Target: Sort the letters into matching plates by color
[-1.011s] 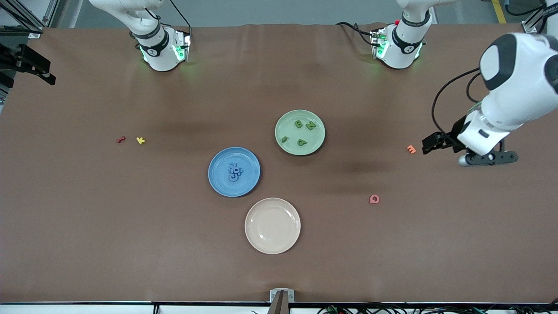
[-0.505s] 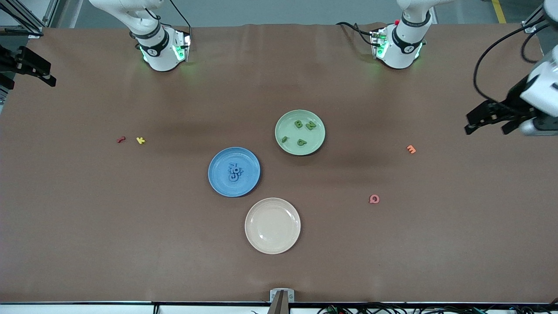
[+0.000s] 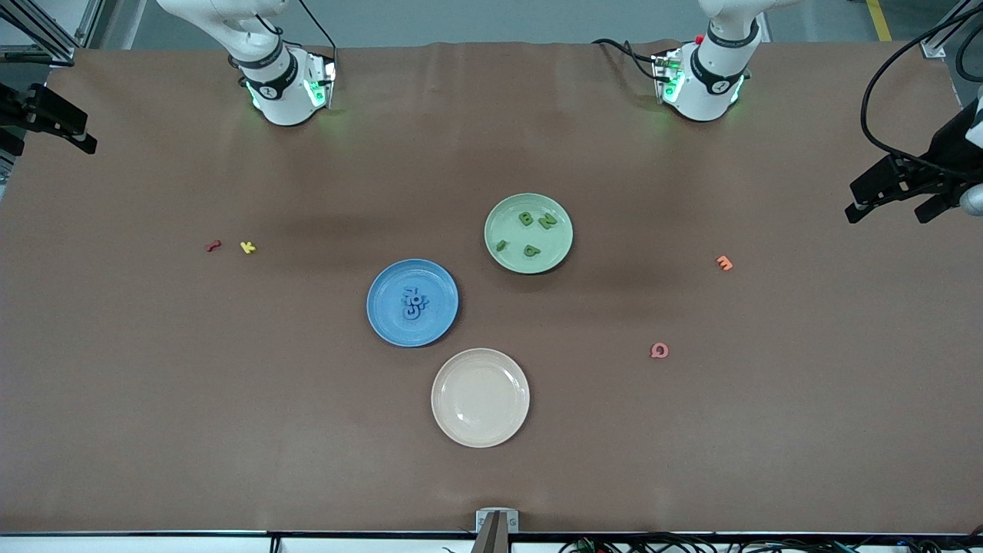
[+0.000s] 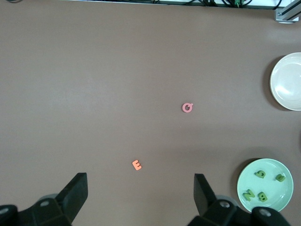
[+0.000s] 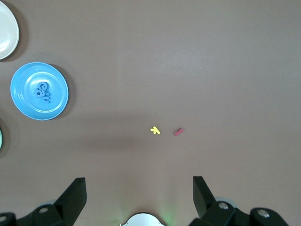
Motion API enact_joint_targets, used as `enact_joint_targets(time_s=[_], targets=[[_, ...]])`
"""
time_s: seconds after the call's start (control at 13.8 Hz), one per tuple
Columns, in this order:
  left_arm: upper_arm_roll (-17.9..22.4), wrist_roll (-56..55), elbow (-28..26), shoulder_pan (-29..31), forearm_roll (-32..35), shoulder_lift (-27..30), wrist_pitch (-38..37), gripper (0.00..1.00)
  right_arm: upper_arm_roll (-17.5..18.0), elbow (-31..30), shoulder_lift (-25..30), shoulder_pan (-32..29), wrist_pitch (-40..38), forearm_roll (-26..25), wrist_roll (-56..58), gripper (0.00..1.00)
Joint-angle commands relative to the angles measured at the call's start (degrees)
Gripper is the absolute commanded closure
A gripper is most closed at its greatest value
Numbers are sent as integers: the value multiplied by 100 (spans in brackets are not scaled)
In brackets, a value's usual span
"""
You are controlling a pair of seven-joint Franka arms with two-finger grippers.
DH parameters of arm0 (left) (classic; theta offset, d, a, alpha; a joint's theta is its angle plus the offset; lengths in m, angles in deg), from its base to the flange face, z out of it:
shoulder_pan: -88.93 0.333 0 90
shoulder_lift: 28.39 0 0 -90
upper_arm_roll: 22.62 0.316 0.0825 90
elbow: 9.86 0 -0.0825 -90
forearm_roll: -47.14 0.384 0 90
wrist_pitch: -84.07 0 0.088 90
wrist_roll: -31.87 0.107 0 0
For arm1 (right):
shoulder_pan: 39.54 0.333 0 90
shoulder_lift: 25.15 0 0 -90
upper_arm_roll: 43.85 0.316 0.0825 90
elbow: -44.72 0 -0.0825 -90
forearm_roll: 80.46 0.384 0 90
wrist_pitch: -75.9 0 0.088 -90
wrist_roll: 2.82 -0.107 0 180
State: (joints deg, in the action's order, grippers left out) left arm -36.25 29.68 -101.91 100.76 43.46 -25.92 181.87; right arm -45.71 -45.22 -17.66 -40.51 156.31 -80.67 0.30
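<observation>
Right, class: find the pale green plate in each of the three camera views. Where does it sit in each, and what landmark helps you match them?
Front view: the green plate lies mid-table, four green letters on it, farther from the camera than the blue plate.
Left wrist view: whole, in the picture's corner, near that claw's finger.
Right wrist view: only a sliver of rim at the edge.
Shared landmark: the cream plate, in all three.
</observation>
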Motion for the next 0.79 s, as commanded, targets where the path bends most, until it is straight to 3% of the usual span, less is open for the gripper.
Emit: enact_joint_targets(time_s=[0.0, 0.14, 0.72], targets=[[814, 61, 91, -801, -44, 17, -138, 1, -34, 91, -19, 35, -70, 127, -136, 0], [1300, 70, 82, -1278, -36, 17, -261, 1, -34, 91, -19, 44, -53, 127, -118, 0], [1328, 61, 100, -1262, -18, 0, -253, 0, -34, 82, -19, 53, -53, 127, -109, 0]])
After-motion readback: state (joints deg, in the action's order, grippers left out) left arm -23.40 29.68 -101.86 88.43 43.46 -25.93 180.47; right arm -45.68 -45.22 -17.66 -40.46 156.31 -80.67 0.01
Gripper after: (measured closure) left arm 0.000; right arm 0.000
